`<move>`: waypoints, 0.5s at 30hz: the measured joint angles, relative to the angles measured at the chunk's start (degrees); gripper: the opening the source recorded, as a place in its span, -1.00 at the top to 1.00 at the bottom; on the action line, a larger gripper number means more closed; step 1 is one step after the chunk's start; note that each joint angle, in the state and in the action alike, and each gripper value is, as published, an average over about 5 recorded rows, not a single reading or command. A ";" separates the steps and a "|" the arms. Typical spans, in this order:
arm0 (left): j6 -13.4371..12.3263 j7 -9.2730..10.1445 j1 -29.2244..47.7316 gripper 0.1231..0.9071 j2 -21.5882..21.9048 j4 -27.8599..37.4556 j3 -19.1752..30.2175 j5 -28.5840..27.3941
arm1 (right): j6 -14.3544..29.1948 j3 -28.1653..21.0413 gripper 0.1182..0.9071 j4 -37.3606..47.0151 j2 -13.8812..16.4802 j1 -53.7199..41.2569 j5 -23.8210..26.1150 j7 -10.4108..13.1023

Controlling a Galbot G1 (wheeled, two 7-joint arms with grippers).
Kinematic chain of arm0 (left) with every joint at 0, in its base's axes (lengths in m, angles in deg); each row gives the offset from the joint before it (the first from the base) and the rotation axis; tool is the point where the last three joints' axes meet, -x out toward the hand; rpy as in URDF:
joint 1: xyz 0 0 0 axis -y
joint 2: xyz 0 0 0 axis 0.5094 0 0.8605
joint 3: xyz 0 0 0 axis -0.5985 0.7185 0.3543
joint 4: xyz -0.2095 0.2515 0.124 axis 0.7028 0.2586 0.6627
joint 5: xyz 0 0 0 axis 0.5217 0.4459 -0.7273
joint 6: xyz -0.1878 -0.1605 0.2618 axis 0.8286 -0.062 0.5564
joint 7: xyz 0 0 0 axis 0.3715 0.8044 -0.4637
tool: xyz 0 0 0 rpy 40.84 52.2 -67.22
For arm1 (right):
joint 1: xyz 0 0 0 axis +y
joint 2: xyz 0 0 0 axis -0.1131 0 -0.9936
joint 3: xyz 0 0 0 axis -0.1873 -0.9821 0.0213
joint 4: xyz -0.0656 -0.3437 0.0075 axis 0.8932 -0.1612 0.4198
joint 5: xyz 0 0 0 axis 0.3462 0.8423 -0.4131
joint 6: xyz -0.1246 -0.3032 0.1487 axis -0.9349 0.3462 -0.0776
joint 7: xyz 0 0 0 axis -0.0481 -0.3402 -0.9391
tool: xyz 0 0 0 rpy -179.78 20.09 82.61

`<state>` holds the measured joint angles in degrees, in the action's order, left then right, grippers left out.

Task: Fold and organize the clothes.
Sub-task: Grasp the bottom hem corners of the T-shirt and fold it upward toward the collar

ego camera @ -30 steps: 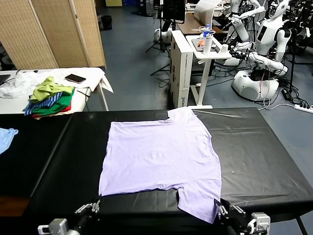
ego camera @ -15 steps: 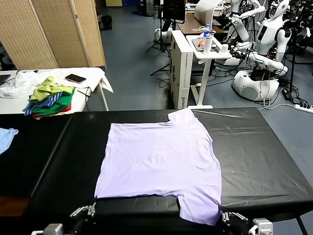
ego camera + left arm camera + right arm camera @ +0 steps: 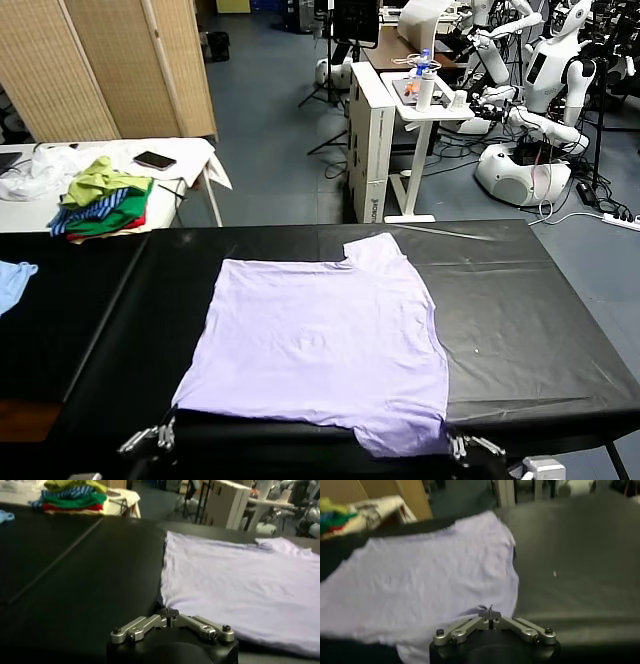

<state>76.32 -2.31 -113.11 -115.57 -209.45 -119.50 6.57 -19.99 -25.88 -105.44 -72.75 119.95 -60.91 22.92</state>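
Both grippers are raised at the near edge of the black table (image 3: 560, 330), each pinching a near corner of the T-shirt (image 3: 320, 345). The left gripper (image 3: 169, 616) has its fingers pressed together on the near left hem corner; the right gripper (image 3: 490, 614) is likewise clamped on a small peak of fabric at the near right corner. Against the frames from a second ago, the whole shirt has slid toward me: its far sleeve sat right at the far table edge and now lies clearly inboard, and the near hem has come to the front edge. The dark notch in the near hem has shrunk and the left side has spread wider, so I read this as a drag-and-lift, not yet a fold. The shirt lies with its near edge held up, roughly centred on the table, plain lavender face up, no print visible. The colourful garment pile (image 3: 100, 200) on the white side table (image 3: 185, 150) and the light blue garment (image 3: 14, 280) at the far left are untouched. My judgement: the fold proper has not begun.
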 joint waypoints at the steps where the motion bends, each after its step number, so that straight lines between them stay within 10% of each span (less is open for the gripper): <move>1: -0.38 -0.18 0.88 0.95 -0.05 0.47 0.32 -0.78 | 0.22 -0.41 0.95 1.24 0.23 -1.47 0.03 0.05; 15: -3.00 -1.29 15.47 0.95 1.49 9.51 4.70 -5.91 | 0.32 -7.81 0.95 13.93 0.65 -16.73 1.68 0.84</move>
<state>73.32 -3.60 -97.64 -114.08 -199.95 -114.80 0.66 -19.67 -33.69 -91.51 -72.10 103.22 -59.22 23.75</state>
